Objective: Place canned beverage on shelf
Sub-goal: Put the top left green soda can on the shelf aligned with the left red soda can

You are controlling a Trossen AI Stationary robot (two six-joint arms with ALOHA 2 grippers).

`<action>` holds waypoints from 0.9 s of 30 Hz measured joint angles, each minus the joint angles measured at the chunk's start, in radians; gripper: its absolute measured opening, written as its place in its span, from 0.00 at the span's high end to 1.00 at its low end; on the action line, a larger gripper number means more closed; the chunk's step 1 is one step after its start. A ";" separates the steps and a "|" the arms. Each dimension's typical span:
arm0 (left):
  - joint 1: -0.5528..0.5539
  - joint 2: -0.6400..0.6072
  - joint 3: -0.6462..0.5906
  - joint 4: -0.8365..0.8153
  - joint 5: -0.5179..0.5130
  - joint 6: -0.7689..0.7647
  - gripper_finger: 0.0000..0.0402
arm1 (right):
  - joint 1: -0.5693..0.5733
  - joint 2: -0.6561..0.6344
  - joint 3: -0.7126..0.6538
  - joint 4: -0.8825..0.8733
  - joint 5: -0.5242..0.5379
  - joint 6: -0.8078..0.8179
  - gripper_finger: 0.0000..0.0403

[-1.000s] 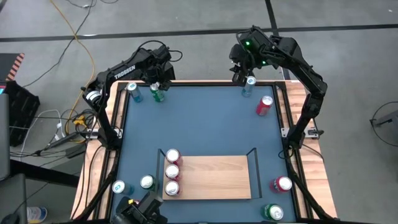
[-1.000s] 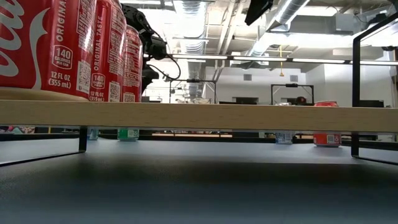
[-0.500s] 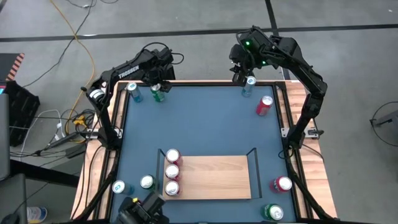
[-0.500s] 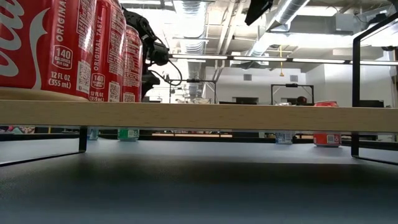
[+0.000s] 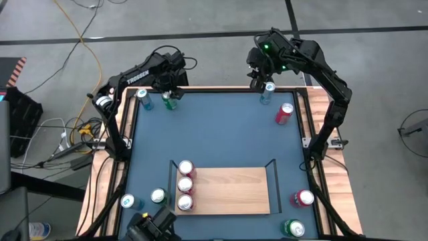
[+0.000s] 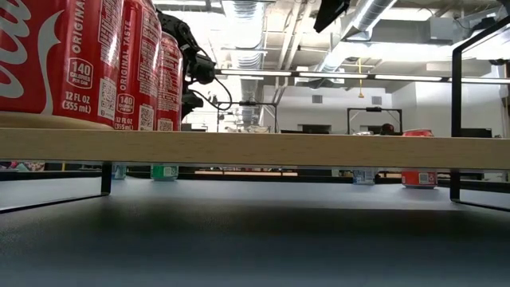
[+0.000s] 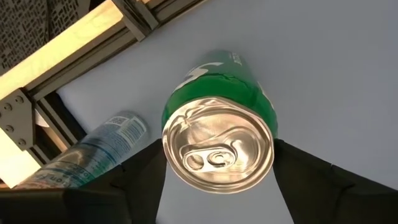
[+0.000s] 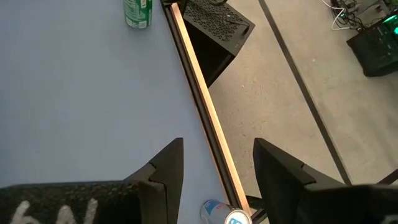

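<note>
I see a dark blue tabletop (image 5: pixel 221 134) edged with pale wooden strips (image 5: pixel 107 167). The shelf (image 5: pixel 231 191) is a light-wood board with thin black rails (image 5: pixel 273 164). On it stand three red cans (image 6: pixel 76 60) with white lettering. The can (image 7: pixel 217 134) in my left wrist view is bright green with a silver top. Beside it stands a light blue can (image 7: pixel 93 152) with white print. Both arms (image 5: pixel 137 77) are black.

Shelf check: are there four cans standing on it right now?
No. The high view shows only three red cans on the shelf, lined up along its left end, with the rest of the board bare.
</note>
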 joint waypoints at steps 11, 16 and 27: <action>-0.027 -0.002 0.001 -0.037 0.004 -0.047 0.39 | 0.000 0.000 0.000 0.000 0.001 -0.006 0.56; -0.054 -0.002 0.008 -0.055 0.003 -0.071 0.42 | 0.000 0.000 0.000 0.000 0.001 -0.008 0.56; -0.062 0.000 0.008 0.022 -0.048 -0.067 0.31 | 0.000 0.000 0.000 0.000 -0.016 -0.008 0.56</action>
